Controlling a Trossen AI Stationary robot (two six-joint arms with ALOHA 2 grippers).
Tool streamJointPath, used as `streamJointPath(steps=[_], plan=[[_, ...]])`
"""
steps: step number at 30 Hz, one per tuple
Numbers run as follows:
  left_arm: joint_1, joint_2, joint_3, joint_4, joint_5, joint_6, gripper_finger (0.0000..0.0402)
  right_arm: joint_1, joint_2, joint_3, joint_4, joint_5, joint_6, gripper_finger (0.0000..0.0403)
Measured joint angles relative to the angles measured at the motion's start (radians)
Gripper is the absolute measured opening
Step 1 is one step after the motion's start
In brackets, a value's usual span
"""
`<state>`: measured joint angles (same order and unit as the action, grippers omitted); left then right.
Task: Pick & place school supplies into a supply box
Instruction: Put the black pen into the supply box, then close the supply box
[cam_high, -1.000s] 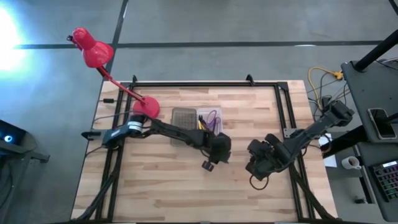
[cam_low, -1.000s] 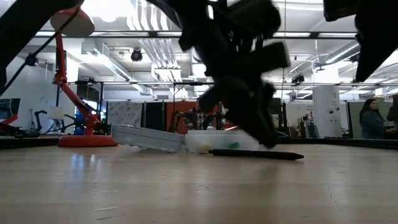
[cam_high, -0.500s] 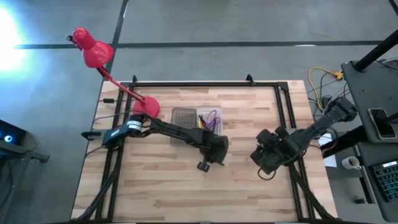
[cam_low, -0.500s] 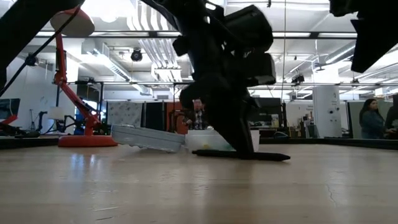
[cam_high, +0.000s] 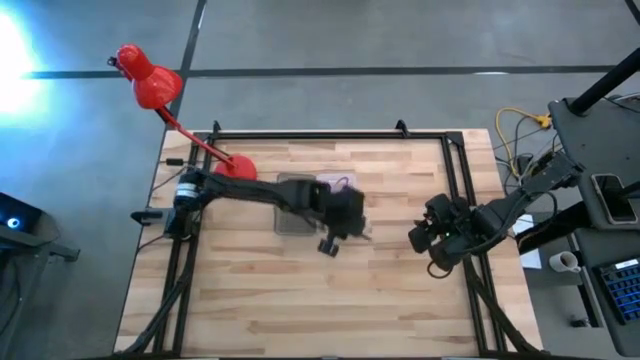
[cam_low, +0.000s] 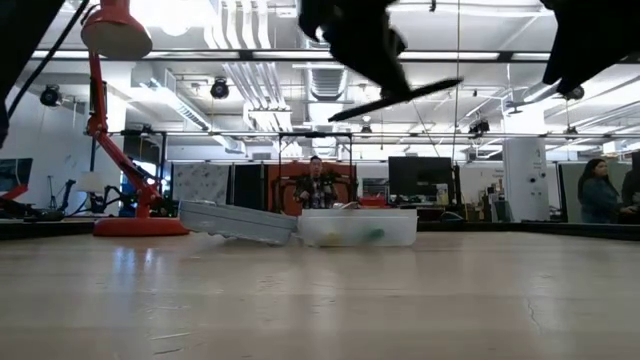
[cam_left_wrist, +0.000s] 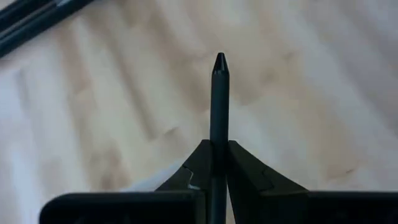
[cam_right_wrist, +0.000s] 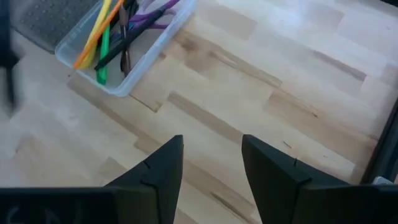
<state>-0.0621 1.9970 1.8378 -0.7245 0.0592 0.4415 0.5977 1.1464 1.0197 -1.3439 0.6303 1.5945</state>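
Note:
A thin dark pen (cam_left_wrist: 219, 93) stands between the shut fingers of my left gripper (cam_high: 338, 222), which hovers just on the near side of the supply box. In the low view the pen (cam_low: 400, 97) hangs high above the table. The box lies open: its grey ribbed half (cam_high: 290, 186) slopes up from the hinge, and its whitish half (cam_right_wrist: 134, 59) holds green, orange, yellow and dark pens and purple scissors. My right gripper (cam_right_wrist: 211, 163) is open and empty, near the table's right edge (cam_high: 425, 238). My left gripper pinches the dark pen's shaft (cam_left_wrist: 217, 138) between its two fingers (cam_left_wrist: 200, 163), which point down across the pen. The capped end (cam_left_wrist: 219, 62) sticks out to one side of the fingers. The pen is lifted clear of the table and slants in the low view.
A red desk lamp (cam_high: 148, 82) stands with its base (cam_high: 236, 168) on the table's far left corner, close to the left arm. A black frame (cam_high: 455, 170) borders the table. Bare wood lies on the near side of the box. A person (cam_low: 597, 192) stands in the room behind.
My left gripper, shut on the dark pen that lay on the table near the box, has risen and moved toward the far edge, closer to the box; the pen is now lifted clear and slanted. My right gripper has drawn back toward the table's right edge.

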Motion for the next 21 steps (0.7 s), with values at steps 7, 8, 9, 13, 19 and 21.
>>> streamJointPath(steps=[7,8,9,13,19,21], plan=[[0.13,0.008,-0.203,0.084,-0.007,0.218,0.0017,0.0,0.042,-0.002,0.004,-0.008,-0.022,0.0155],[0.146,0.012,-0.242,0.093,-0.009,0.262,0.0026,0.0,0.049,-0.002,0.005,-0.02,-0.033,0.0155],[0.161,0.013,-0.281,0.099,-0.019,0.309,0.0037,0.0,0.058,-0.002,0.007,-0.03,-0.048,0.0156],[0.19,-0.005,-0.373,0.127,-0.249,0.445,0.0084,0.0,0.092,-0.002,0.02,-0.067,-0.068,0.0158],[0.174,-0.163,-0.386,0.163,-0.341,0.217,0.0123,-0.013,0.15,-0.002,0.14,-0.09,-0.174,0.0159],[0.164,-0.234,-0.386,0.187,-0.341,0.062,0.0125,-0.04,0.169,-0.004,0.224,-0.094,-0.239,0.016]])
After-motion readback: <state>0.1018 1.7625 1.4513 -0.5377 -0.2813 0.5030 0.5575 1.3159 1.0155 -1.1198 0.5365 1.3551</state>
